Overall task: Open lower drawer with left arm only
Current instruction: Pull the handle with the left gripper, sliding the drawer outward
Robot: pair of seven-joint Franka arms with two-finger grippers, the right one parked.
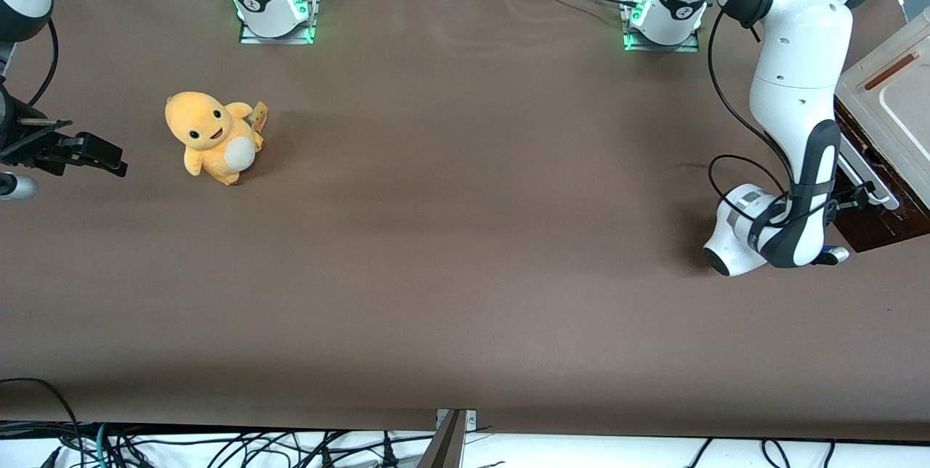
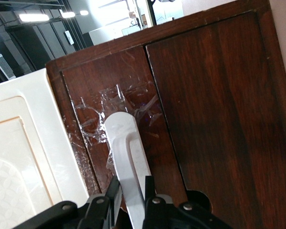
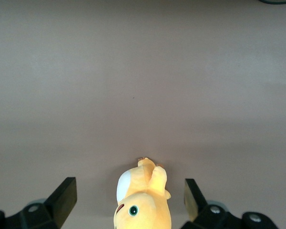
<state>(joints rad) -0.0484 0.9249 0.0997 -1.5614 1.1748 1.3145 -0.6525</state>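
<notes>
Item 1. Pincer [image 2: 132, 202] of the left arm [image 1: 792, 119]: black, two-fingered, at the working arm's end of the tabletop [image 1: 465, 235], near mid-depth along that edge. In the wrist view its fingers [image 2: 113, 193] sit on either side of the white bar handle [image 2: 128, 162], pinching it; only the finger tips and the black body show, the rest is cut off by the frame. In the front view the pincer is largely hidden by the arm's own wrist and forearm.

Item 2. Lower drawer [image 2: 119, 114]: dark brown wood front, at the working arm's edge of the tabletop, partly outside the front view. Clear tape, creased and shiny, lies over the wood around the handle's upper end. The handle's lower end is hidden by the pincer. How far the drawer stands out cannot be told.

Item 3. Pale beige panel [image 1: 897, 101] with a thin brown bar, above the dark wood front, cut off at the frame edge.

Item 4. Yellow plush toy [image 1: 213, 135]: upright, toward the parked arm's end of the tabletop, farther from the front camera than the pincer, well apart from the drawer.
</notes>
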